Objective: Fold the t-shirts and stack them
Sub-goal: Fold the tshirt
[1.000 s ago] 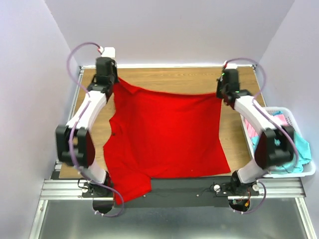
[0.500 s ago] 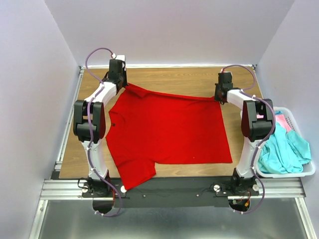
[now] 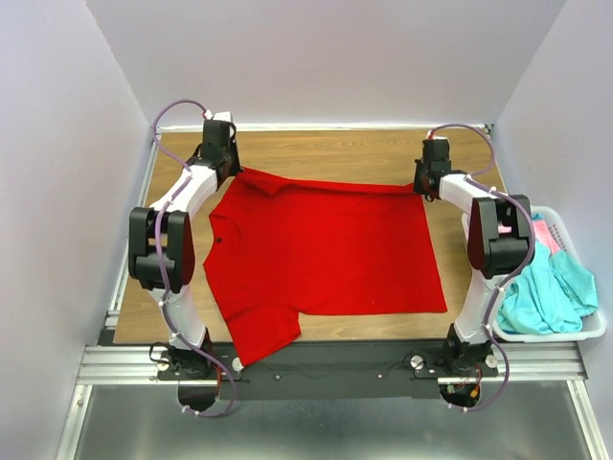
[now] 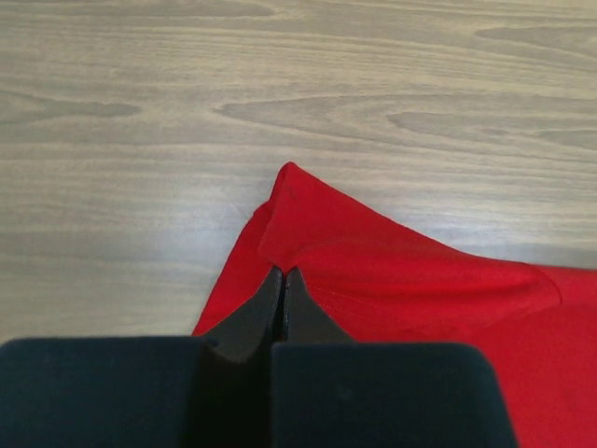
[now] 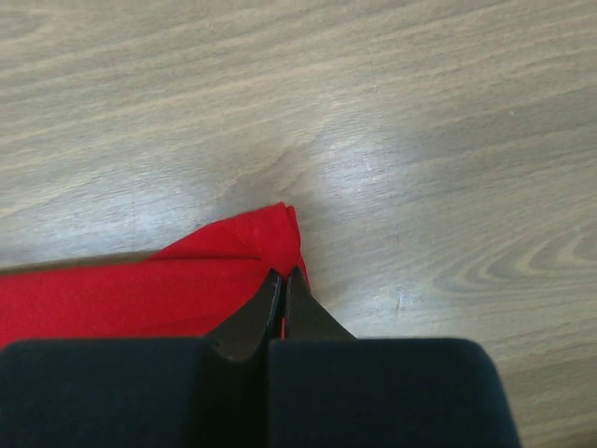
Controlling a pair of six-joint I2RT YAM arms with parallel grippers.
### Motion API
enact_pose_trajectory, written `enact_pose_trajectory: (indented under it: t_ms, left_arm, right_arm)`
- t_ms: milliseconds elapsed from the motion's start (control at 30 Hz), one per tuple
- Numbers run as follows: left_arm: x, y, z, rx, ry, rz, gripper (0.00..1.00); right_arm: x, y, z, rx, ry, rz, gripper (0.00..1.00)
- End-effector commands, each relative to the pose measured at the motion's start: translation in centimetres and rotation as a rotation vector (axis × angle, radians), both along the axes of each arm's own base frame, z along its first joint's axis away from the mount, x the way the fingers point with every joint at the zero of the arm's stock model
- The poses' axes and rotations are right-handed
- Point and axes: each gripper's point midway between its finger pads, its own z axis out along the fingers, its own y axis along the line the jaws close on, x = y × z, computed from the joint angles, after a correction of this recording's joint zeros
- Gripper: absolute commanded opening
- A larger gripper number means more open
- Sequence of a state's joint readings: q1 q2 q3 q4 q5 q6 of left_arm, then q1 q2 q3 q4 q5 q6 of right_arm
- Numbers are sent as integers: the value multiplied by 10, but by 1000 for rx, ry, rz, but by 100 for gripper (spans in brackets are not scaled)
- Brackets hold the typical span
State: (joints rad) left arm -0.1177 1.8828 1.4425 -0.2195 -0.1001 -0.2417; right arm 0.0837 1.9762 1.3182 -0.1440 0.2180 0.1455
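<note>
The red shirt (image 3: 321, 254) lies spread nearly flat across the middle of the wooden table (image 3: 335, 149), its collar toward the upper left and one short sleeve hanging over the lower-left edge. The left gripper (image 4: 283, 273) is clamped on its upper-left corner and the right gripper (image 5: 284, 273) on its upper-right corner, each corner a little bunched. At the right edge a white basket (image 3: 594, 331) holds a teal shirt (image 3: 546, 292) and a pink shirt (image 3: 542, 230), partly behind the right arm.
</note>
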Motion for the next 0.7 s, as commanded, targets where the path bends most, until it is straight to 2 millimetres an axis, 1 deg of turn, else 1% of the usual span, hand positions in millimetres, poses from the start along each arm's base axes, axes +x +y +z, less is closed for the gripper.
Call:
enact_pose_trajectory:
  t_ms: [0,33,67,100,133,233,300,367,400,433,500,567,667]
  left_arm:
    - [-22,3,18,-63,5,54,0]
    - [-25,3,19,-63,10,53,0]
    - [-31,4,14,-67,27,65,0]
    - [-38,6,18,-67,31,77,0]
    - [-42,8,19,-69,37,93,0]
    - [-61,12,16,-82,65,137,0]
    - [-71,12,17,-99,70,150,0]
    - [-85,13,19,-107,71,159,0]
    - [-92,14,14,-110,82,167,0]
    - [-97,14,23,-118,60,168,0]
    - [-108,15,27,-127,52,173,0]
    - [-114,15,27,-132,52,175,0]
    - [-127,14,21,-141,69,171,0]
  right_arm:
    - [-3,-2,25,23,-56,-6,1]
    - [-5,-1,26,24,-56,-7,1]
    - [-9,-3,28,25,-54,-13,1]
    - [-11,-3,29,27,-51,-15,1]
    - [-13,-2,31,30,-52,-17,2]
    - [-26,-3,32,35,-39,-30,2]
    - [-32,-4,33,44,-38,-47,2]
    - [-40,-3,34,54,-34,-49,2]
    - [-43,-4,33,57,-31,-54,2]
    - [-45,-4,33,58,-29,-56,2]
    - [-51,-2,33,65,-25,-55,2]
    - [-59,-3,26,73,-4,-64,2]
    - [-67,-5,25,76,0,-88,2]
